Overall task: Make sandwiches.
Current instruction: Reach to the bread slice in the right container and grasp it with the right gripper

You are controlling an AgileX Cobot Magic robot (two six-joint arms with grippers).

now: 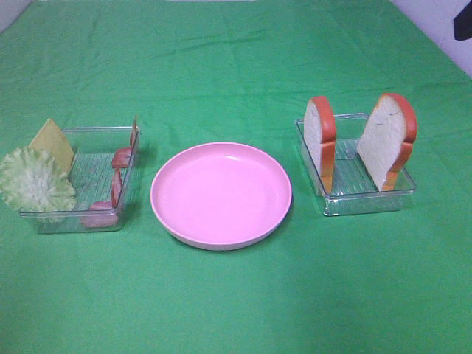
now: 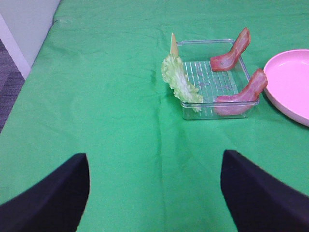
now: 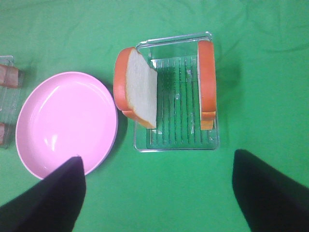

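Watching, I saw bread slices (image 1: 320,133) upright in the clear tray (image 1: 369,203) right of the pink plate (image 1: 221,195), with bacon (image 1: 116,184), lettuce (image 1: 33,181) and cheese (image 1: 53,144) at the left tray (image 1: 74,223). The left gripper (image 2: 154,193) and right gripper (image 3: 157,193) gaped empty.

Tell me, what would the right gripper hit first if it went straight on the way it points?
Probably the clear tray holding the bread slices, centred ahead of the right gripper; depth is hard to judge.

Bread (image 1: 387,140) upright; lettuce (image 1: 33,181), cheese (image 1: 53,144), bacon (image 1: 116,186) sep.
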